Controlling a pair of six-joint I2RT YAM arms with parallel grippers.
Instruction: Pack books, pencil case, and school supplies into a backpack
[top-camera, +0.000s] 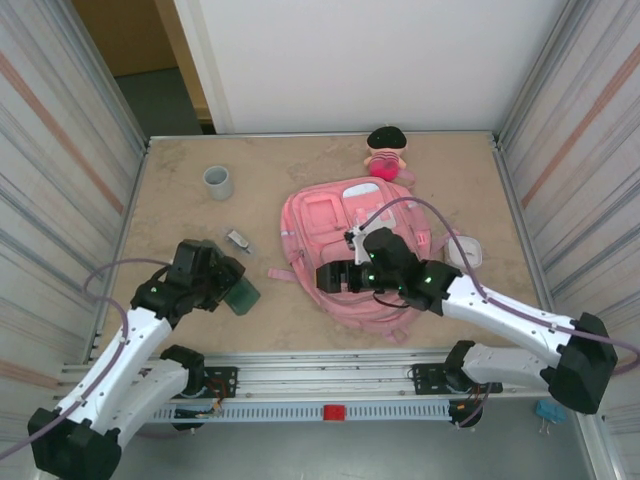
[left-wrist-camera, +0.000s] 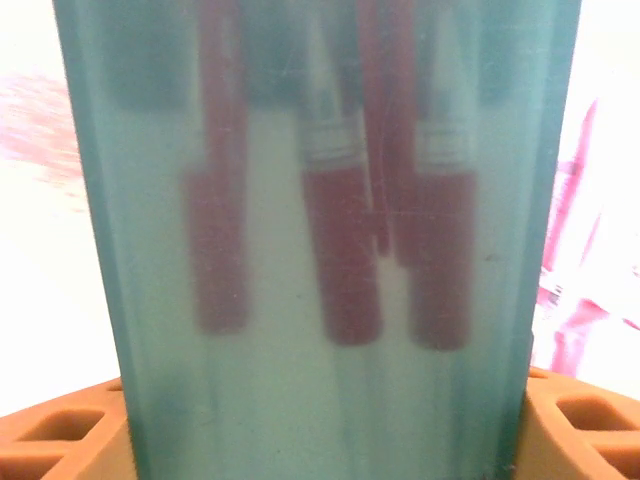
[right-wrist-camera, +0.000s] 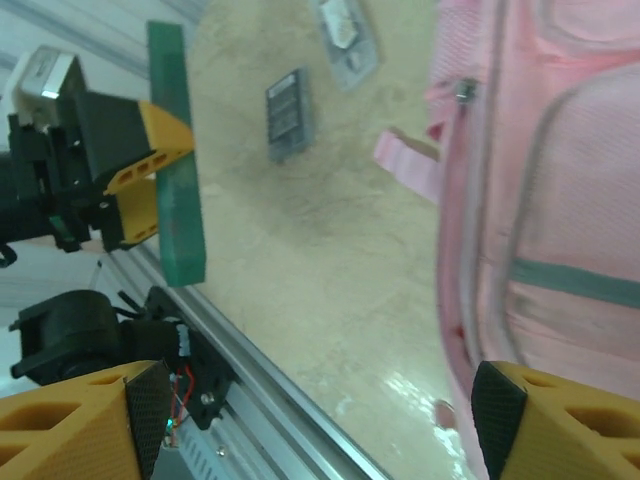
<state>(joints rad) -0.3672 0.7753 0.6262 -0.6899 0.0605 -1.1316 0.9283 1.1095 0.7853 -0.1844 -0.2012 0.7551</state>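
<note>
The left claw (top-camera: 226, 284) is pinching a translucent green pencil case (top-camera: 241, 295) at the lower left of the overhead frame, well above the counter (top-camera: 180, 215). In the left wrist view the case (left-wrist-camera: 330, 250) stands between the orange fingers (left-wrist-camera: 60, 430), with red pens showing through its wall. From the right wrist view it is held edge-on (right-wrist-camera: 178, 230), probably so it can slide into a narrow opening.

The pink backpack (top-camera: 330, 215) lies flat at the centre of the overhead frame, well apart from the case. The right claw (top-camera: 335, 277) hangs over its lower edge, spread, nothing between the fingers, one fingertip (right-wrist-camera: 500, 405) beside the pink fabric (right-wrist-camera: 560, 200). I judge it is on its way to take the case from the left claw.

A small clear packet (top-camera: 238, 240) lies between case and bag.
</note>
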